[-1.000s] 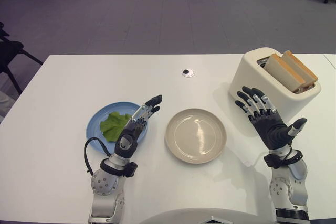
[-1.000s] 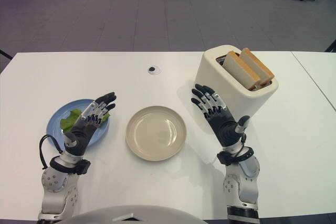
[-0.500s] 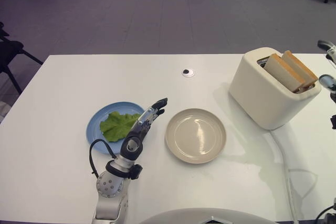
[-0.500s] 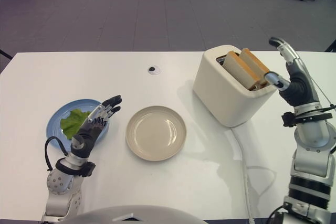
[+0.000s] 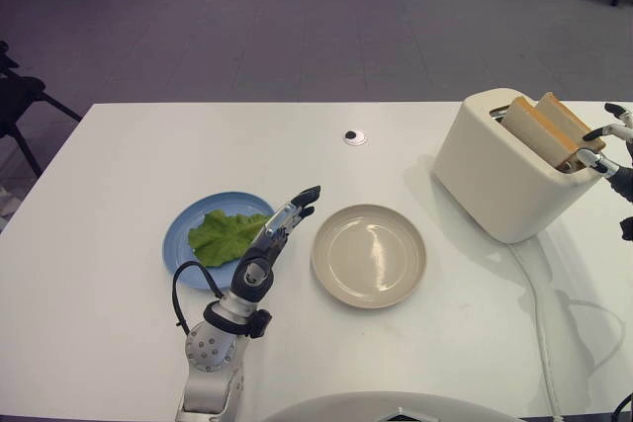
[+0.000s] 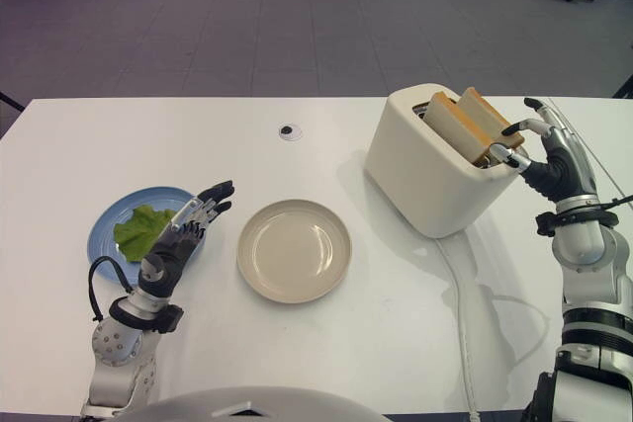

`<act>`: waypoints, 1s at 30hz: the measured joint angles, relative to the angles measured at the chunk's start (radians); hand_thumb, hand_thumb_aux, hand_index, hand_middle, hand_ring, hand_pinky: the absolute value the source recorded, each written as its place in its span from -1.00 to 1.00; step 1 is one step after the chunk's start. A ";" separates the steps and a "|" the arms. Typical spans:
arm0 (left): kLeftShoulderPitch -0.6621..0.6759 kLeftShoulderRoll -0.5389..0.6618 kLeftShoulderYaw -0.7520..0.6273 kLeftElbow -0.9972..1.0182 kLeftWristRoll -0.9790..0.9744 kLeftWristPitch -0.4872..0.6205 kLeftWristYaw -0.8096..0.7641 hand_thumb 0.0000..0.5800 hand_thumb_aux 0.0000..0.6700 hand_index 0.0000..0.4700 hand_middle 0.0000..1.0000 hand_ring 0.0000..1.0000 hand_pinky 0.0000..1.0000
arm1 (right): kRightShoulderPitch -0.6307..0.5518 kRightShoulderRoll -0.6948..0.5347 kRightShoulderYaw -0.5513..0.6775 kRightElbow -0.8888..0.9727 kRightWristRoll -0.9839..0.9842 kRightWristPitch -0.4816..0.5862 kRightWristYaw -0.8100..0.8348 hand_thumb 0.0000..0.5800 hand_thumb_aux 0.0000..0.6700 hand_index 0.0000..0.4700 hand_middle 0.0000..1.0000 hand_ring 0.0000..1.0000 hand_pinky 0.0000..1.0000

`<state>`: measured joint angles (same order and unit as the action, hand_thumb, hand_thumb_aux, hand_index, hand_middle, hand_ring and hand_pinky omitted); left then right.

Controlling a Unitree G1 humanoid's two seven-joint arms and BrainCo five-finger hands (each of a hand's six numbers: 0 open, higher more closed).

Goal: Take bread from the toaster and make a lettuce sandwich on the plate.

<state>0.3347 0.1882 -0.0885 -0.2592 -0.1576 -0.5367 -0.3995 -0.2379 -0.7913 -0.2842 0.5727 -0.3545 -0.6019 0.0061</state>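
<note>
Tan bread (image 6: 458,128), two slices, stands tilted in the slots of the cream toaster (image 6: 420,177) at the right rear of the white worktop (image 6: 326,338). Neither slice is lifted out.

The right hand (image 6: 547,157) is at the toaster's right end, level with the slice tops. Its fingers are spread and lightly hooked towards the nearer slice, and they hold nothing. Whether a fingertip touches the crust cannot be told.

The beige plate (image 6: 294,250), where the sandwich is to be built, lies bare at the centre, well apart from the toaster. To its left, the lettuce (image 6: 141,232) rests on a blue plate (image 6: 100,226).

The left hand (image 6: 184,237) hovers over the blue plate's inner rim, between the lettuce and the beige plate. Its fingers are straight and held close together, and it grasps nothing.

A cable (image 6: 457,294) trails from the toaster towards the front edge.

Progress: judged from this layout, the task is at its first step, the reach for the bread. Left to do:
- draw out a slice and set it on the beige plate
- add the lettuce
- close with the second slice
</note>
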 measured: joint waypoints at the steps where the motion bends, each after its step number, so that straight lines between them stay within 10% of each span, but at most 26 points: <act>1: 0.000 0.000 0.000 0.000 0.000 0.000 0.001 -1.00 -1.00 -1.00 -1.00 -1.00 -1.00 | -0.004 -0.001 0.002 0.011 0.003 -0.010 -0.002 -0.46 -0.71 -0.71 -1.00 -1.00 -1.00; 13: 0.001 0.000 -0.002 0.000 -0.001 -0.001 0.004 -1.00 -1.00 -1.00 -1.00 -1.00 -1.00 | -0.024 -0.027 0.021 0.035 0.040 -0.069 -0.027 -0.23 -0.57 -0.57 -1.00 -1.00 -1.00; 23: 0.002 0.002 -0.003 -0.001 -0.001 -0.001 0.003 -1.00 -1.00 -1.00 -1.00 -1.00 -1.00 | -0.024 -0.031 0.006 -0.011 0.120 -0.110 -0.020 -0.56 -0.76 -0.76 -1.00 -1.00 -1.00; 30: 0.004 0.006 -0.003 -0.002 -0.001 -0.001 0.004 -1.00 -1.00 -1.00 -1.00 -1.00 -1.00 | -0.044 -0.036 0.088 0.177 0.079 -0.116 -0.001 0.19 -0.27 -0.27 -1.00 -1.00 -1.00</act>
<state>0.3384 0.1940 -0.0917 -0.2615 -0.1585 -0.5377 -0.3959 -0.2815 -0.8270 -0.1961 0.7502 -0.2759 -0.7182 0.0050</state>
